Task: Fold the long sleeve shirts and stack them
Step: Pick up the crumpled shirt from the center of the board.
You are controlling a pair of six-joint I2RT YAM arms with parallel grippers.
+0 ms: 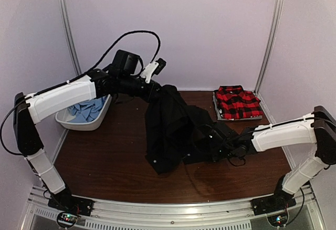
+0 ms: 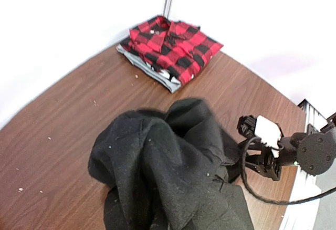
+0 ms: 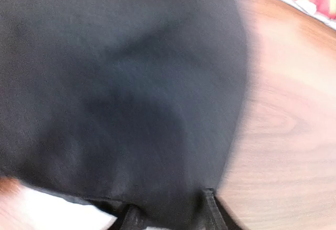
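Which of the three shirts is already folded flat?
The red-and-black plaid shirt, lying folded flat at the far right of the table. The black shirt hangs bunched in the middle, and the light blue shirt sits crumpled in the white basket.

The black shirt (image 1: 170,130) is matt, lint-flecked cloth, the plaid shirt (image 1: 237,102) soft woven cloth, the blue shirt (image 1: 86,110) plain cloth in a smooth white plastic bin (image 1: 79,123), on a faintly glossy wood-grain bench (image 1: 105,156) edged by a ribbed metal rail (image 1: 173,209).
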